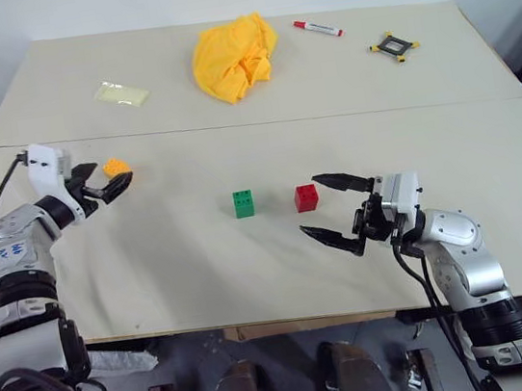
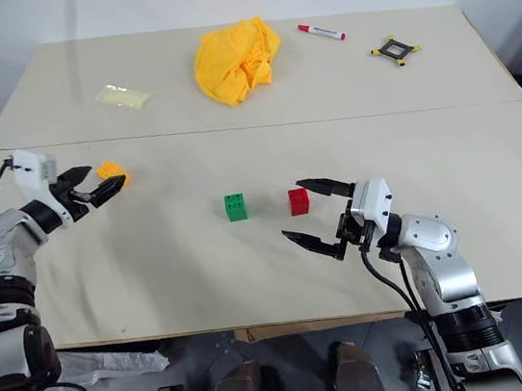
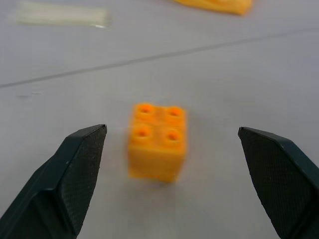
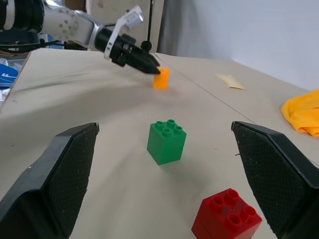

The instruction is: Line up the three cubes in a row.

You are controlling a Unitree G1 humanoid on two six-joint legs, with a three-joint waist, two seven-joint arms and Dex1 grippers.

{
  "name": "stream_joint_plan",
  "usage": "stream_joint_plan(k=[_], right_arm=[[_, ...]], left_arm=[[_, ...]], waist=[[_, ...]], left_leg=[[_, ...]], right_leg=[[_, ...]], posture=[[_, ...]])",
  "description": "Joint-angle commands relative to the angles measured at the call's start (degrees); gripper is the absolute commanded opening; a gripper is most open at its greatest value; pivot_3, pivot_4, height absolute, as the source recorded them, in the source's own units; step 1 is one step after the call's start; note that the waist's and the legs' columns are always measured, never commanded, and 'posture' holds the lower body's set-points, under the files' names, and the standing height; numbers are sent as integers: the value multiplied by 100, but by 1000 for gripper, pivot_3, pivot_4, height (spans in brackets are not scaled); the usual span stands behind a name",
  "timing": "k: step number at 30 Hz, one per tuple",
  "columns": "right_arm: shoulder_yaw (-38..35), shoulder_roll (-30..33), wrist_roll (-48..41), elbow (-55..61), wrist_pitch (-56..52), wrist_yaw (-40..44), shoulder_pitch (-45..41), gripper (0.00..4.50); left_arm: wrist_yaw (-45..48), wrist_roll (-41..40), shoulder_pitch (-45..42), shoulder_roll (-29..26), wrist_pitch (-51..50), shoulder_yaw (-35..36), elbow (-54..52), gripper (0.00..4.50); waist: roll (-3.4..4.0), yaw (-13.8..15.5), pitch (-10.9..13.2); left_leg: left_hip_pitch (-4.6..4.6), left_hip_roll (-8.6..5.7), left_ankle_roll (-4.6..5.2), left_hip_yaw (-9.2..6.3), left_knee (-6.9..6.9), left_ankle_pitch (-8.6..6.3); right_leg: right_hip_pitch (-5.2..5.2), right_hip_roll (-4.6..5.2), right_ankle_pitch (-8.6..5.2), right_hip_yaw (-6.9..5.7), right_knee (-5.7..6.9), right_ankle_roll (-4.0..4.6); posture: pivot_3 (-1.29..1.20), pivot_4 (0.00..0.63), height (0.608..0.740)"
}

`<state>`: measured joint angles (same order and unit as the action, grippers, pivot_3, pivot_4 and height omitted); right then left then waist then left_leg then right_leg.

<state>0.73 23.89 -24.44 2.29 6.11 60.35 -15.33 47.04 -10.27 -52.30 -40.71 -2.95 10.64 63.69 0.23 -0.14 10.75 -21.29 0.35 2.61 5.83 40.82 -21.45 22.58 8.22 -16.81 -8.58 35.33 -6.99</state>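
Left eye view shows the green cube [image 1: 244, 203] near the middle of the table [image 1: 227, 93]. Just to the right of the green cube sits the red cube [image 1: 306, 198], with a small gap between them. Far off to the green cube's left stands the orange-yellow cube [image 1: 117, 166]. The left gripper [image 1: 110, 179] is wide open right at that cube, not holding it. The right gripper [image 1: 338, 209] is wide open too, just right of the red cube, holding nothing.

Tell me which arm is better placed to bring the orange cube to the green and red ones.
The left. Its gripper is open right at the orange cube, which sits ahead between its fingers. The right gripper is by the red cube, far from it.
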Motion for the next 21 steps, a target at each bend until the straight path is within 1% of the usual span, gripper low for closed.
stream_joint_plan(k=[1,2,5,13,14,16,18,21], right_arm=[[-114,73,-101,264,-23,-65,-47,4500],[-120,77,-102,268,-27,-74,-55,4500],[-142,89,-106,322,-43,-138,-26,4500],[-201,195,-122,496,-90,-219,175,4500],[-207,204,-125,501,-93,-222,179,4500],[-226,223,-123,524,-105,-231,195,4500],[-244,249,-129,553,-113,-237,228,4500],[-284,310,-152,646,-148,-263,349,4500]], left_arm=[[57,266,-353,-109,188,-107,445,4494],[34,361,-416,-140,262,-156,555,4494],[60,488,-566,-226,420,-170,756,3921],[653,682,-637,-195,581,-260,921,1516],[740,678,-643,-176,617,-250,924,1497],[1700,423,-641,-84,824,-128,796,1497],[2392,289,-640,-11,1124,-78,667,1497],[3272,402,-567,90,1604,-303,459,1497]], waist=[[0,-15,0],[0,-32,0],[-1,-63,0],[-4,-22,2],[-4,-13,2],[-4,-4,2],[-4,0,2],[-4,-3,2]], left_leg=[[0,0,0,0,-2,0],[0,1,0,0,-3,0],[1,4,0,6,-8,0],[-1,24,1,5,-2,0],[0,24,1,6,-2,0],[-1,25,1,5,0,0],[-2,25,1,6,2,0],[-3,25,1,6,2,0]], right_leg=[[0,0,0,-1,0,0],[2,0,-1,-2,1,-1],[7,0,-1,-4,3,-1],[8,7,-1,-5,8,-1],[8,8,0,-4,9,-1],[8,9,0,-5,10,-1],[8,9,-1,-7,11,-1],[8,9,-1,-10,10,-1]], posture=[[0,150,740],[0,150,740],[0,150,740],[0,150,740],[0,150,740],[0,150,740],[0,150,740],[0,150,740]])
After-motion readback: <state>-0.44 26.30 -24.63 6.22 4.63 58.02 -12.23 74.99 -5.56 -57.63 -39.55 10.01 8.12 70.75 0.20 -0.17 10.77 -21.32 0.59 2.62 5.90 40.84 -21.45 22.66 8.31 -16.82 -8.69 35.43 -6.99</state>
